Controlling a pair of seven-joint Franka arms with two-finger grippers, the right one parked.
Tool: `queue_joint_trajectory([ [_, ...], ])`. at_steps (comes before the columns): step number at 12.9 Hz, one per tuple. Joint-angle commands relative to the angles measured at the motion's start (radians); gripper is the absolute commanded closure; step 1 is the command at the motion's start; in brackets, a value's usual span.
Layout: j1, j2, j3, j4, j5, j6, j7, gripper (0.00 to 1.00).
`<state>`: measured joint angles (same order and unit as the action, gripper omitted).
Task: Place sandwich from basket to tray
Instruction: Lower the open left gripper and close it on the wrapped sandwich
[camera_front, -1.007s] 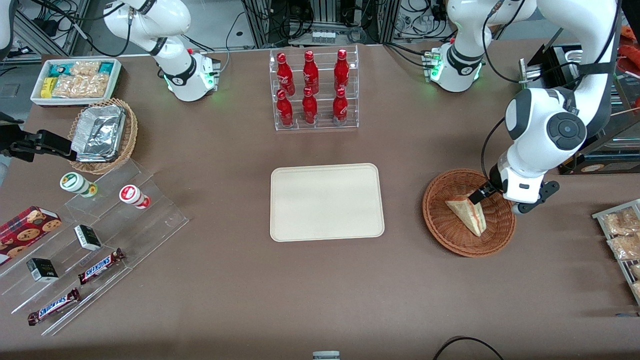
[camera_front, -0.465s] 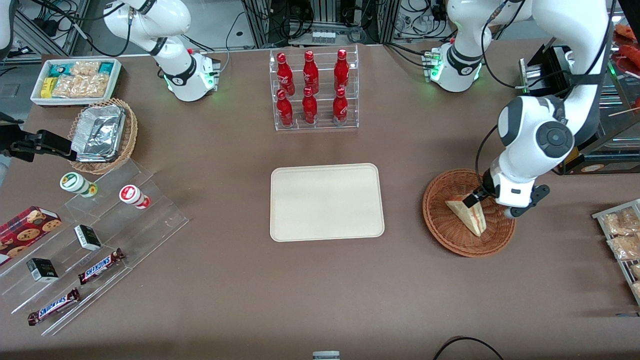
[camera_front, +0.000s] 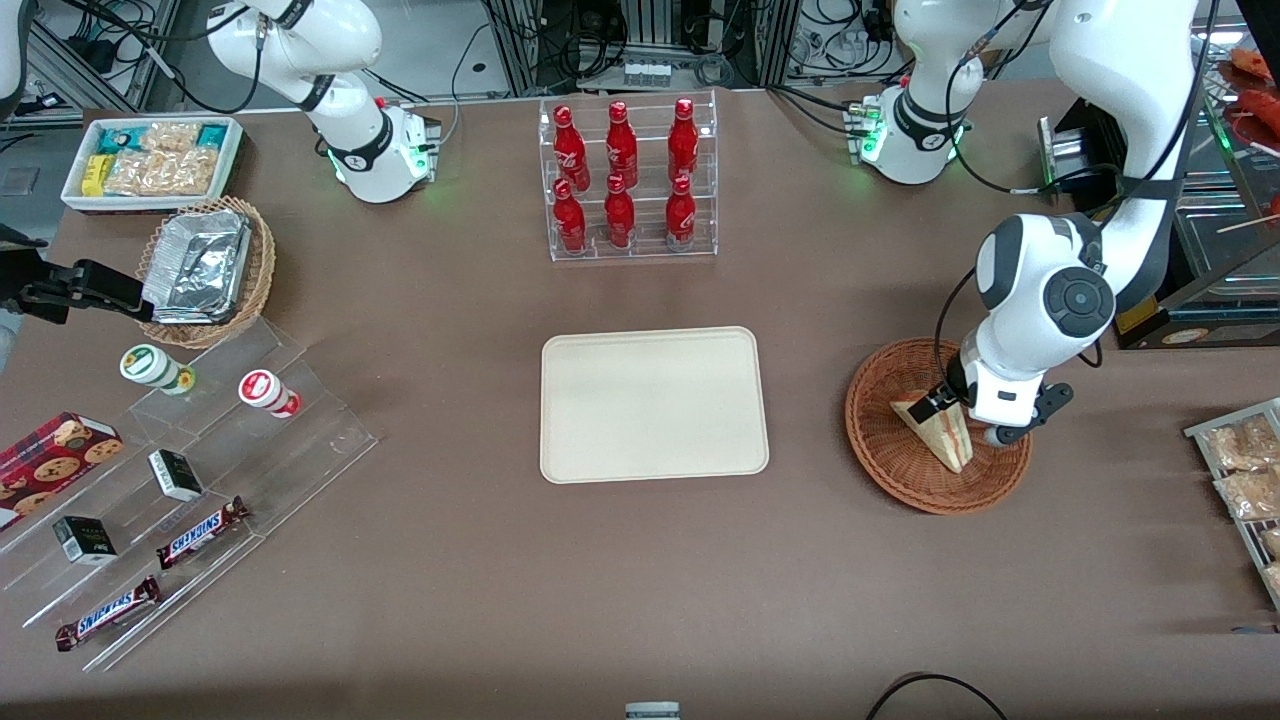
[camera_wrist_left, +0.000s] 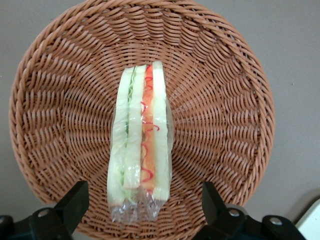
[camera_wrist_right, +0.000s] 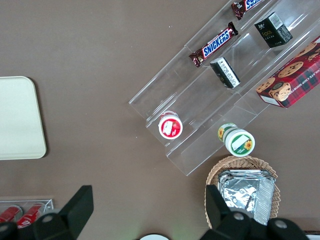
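Note:
The sandwich (camera_front: 938, 432) lies in the reddish-brown wicker basket (camera_front: 872, 440) toward the working arm's end of the table. In the left wrist view the sandwich (camera_wrist_left: 141, 145) stands on edge in its clear wrap, with green and red filling between the pale bread, in the middle of the basket (camera_wrist_left: 225, 100). My gripper (camera_front: 948, 408) hangs just above the sandwich's broad end. It is open and empty (camera_wrist_left: 143, 207), with its black fingers (camera_wrist_left: 76, 200) spread wide on either side of the wrapped end, apart from it. The cream tray (camera_front: 652, 405) lies bare at the table's middle.
An acrylic rack of red bottles (camera_front: 625, 180) stands farther from the camera than the tray. Snack packets on a rack (camera_front: 1240, 470) lie at the working arm's end. A tan basket of foil trays (camera_front: 205, 270) and an acrylic stand with snacks (camera_front: 180, 480) lie toward the parked arm's end.
My gripper has moved a little toward the tray and lower, staying over the sandwich's broad end. The sandwich has not moved.

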<state>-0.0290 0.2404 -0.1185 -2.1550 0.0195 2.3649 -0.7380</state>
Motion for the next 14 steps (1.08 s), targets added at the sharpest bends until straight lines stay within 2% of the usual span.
queue_joint_trajectory([
  [1,0.001,0.023,0.003,-0.003,0.011,0.037,-0.014,0.0],
  [6,0.004,0.051,0.008,-0.008,0.01,0.051,-0.015,0.0],
  [7,0.006,0.057,0.008,-0.011,0.008,0.065,-0.017,0.11],
  [8,0.006,0.06,0.01,-0.011,0.004,0.065,-0.023,0.45],
  [10,0.006,0.059,0.011,-0.009,0.002,0.059,-0.023,1.0],
  [13,0.012,0.051,0.011,0.007,0.002,0.047,-0.015,1.0],
  [14,0.012,0.045,0.011,0.041,0.002,-0.011,-0.015,1.0],
])
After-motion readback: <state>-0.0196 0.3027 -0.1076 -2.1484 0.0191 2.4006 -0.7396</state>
